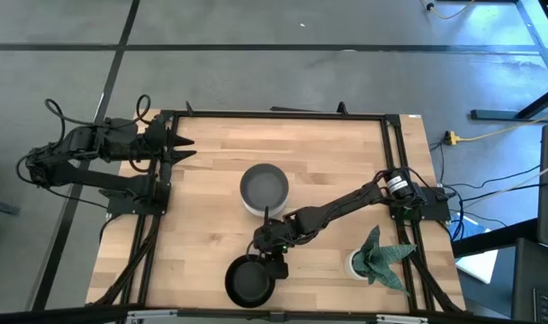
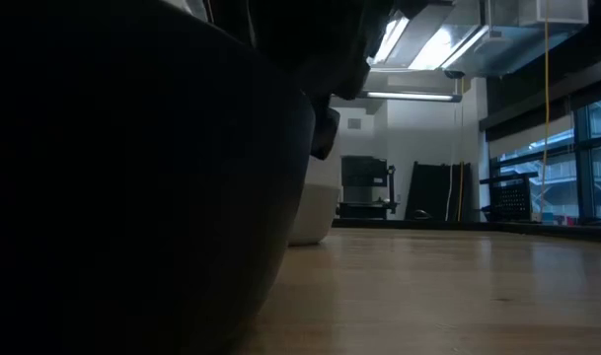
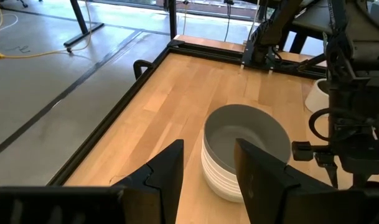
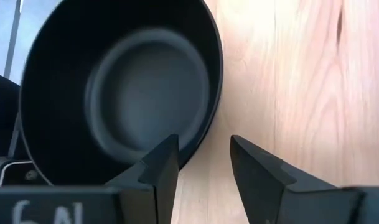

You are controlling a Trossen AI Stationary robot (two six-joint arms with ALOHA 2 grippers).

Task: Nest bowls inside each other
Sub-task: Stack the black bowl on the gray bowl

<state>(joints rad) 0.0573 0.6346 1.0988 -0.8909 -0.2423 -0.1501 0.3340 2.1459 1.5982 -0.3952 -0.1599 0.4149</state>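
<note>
A black bowl (image 1: 249, 281) sits on its base near the table's front edge; in the low view it fills the left side (image 2: 132, 197). My right gripper (image 4: 201, 162) hangs open over its far right rim (image 4: 209, 118), one finger above the bowl's inside and one above the table outside. No touch shows. At the table's middle stands a ribbed white bowl with a grey inside; the left wrist view shows it too (image 3: 245, 149). My left gripper (image 3: 208, 168) waits open at the far left (image 1: 184, 148).
A small white pot with a spiky green plant (image 1: 368, 259) stands at the front right, close beside my right arm (image 1: 345, 202). A black frame (image 1: 274, 114) rims the table. Bare wood lies left of the white bowl and along the far side.
</note>
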